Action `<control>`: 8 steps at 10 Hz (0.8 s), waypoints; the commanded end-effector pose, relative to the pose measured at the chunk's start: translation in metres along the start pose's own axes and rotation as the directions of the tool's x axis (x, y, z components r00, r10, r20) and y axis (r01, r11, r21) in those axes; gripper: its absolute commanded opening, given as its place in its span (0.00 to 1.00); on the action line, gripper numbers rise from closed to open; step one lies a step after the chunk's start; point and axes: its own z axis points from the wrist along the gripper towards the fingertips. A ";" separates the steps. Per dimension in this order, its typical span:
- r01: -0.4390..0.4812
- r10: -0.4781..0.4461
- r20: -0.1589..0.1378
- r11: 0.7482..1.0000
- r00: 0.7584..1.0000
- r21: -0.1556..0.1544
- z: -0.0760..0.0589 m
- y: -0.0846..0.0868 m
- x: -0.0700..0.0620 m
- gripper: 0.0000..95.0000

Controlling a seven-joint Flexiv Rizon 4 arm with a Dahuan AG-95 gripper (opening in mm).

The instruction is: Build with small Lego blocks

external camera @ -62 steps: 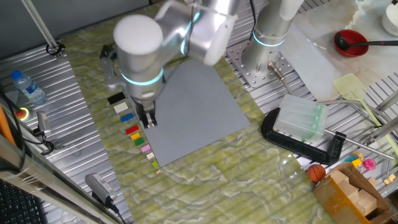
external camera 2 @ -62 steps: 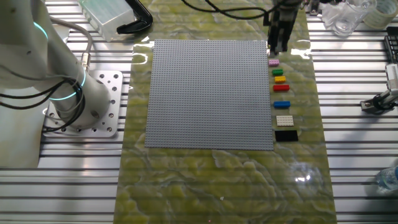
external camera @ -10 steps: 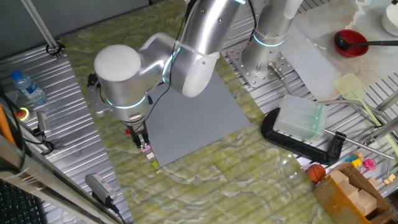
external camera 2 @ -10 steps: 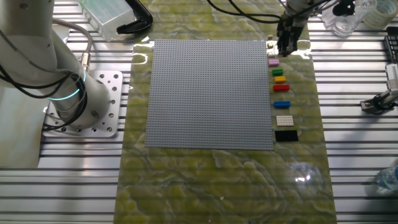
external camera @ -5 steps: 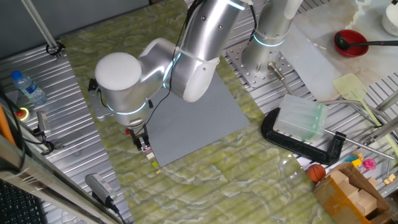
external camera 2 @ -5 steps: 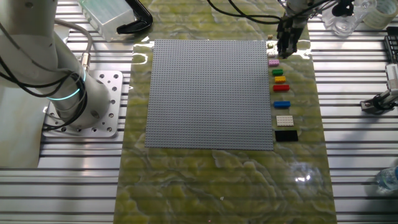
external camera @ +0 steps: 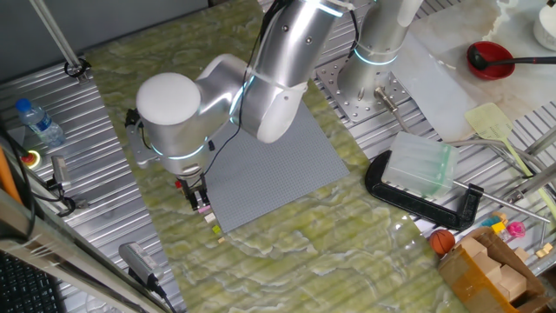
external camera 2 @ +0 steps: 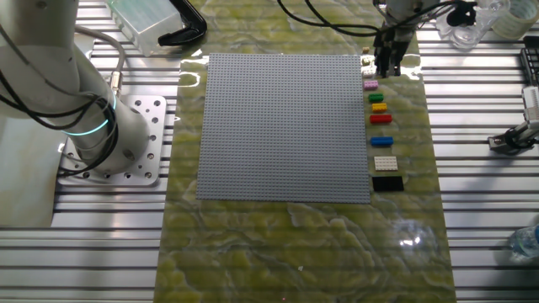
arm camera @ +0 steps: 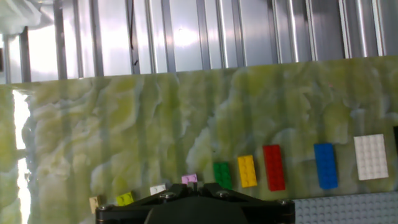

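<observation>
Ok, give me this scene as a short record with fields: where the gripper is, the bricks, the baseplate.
gripper: two-finger gripper low over the far end of the brick row, near the small pink brick; open or shut unclear
bricks: one row on the green marbled mat, including green, yellow, red, blue, cream-white
baseplate: large flat grey studded baseplate, no bricks on it

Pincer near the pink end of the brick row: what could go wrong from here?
1. The pincer hangs near the pink brick; the bricks lie close together, so descending fingers might push a neighbour.
2. The row runs right beside the grey baseplate; a finger might catch its edge.
</observation>
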 end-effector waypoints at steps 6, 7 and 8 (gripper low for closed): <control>0.006 -0.006 0.023 1.000 1.000 0.014 0.010 -0.019 -0.010 0.20; -0.001 0.000 0.023 1.000 1.000 0.014 0.011 -0.019 -0.009 0.20; -0.012 0.011 0.021 1.000 1.000 0.014 0.016 -0.020 -0.008 0.20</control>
